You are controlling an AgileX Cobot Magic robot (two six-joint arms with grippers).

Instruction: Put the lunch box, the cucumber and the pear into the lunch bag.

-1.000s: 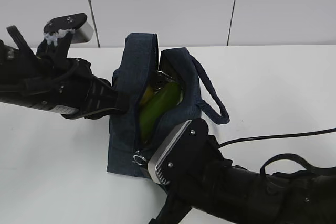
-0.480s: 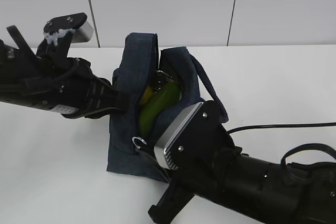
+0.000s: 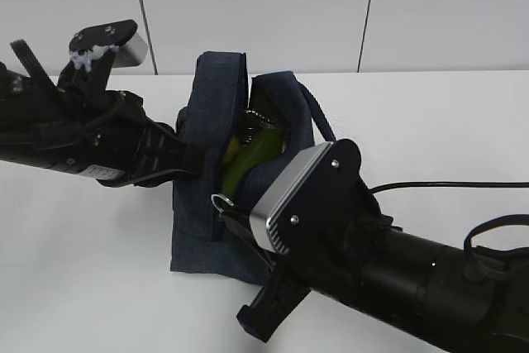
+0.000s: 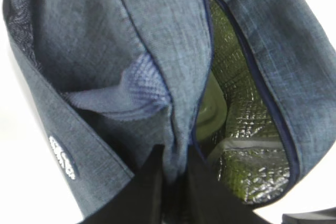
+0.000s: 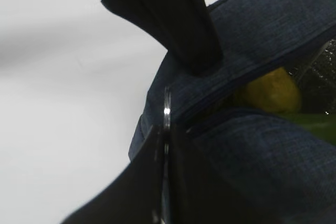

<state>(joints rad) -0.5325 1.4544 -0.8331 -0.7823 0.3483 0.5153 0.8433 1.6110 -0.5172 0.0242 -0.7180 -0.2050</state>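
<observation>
Right wrist view: the right pincer point(image 5: 167, 182) is closed on the zipper's ring pull point(image 5: 167, 109), and the still-open slit of the lunch bag point(image 5: 273, 19) runs away from it. The pear point(image 5: 270, 92) and cucumber point(image 3: 252, 155) lie inside. Left wrist view alone shows the left pincer point(image 4: 176, 174) clamped on the bag's edge, and silvery lining point(image 4: 231, 77)
</observation>
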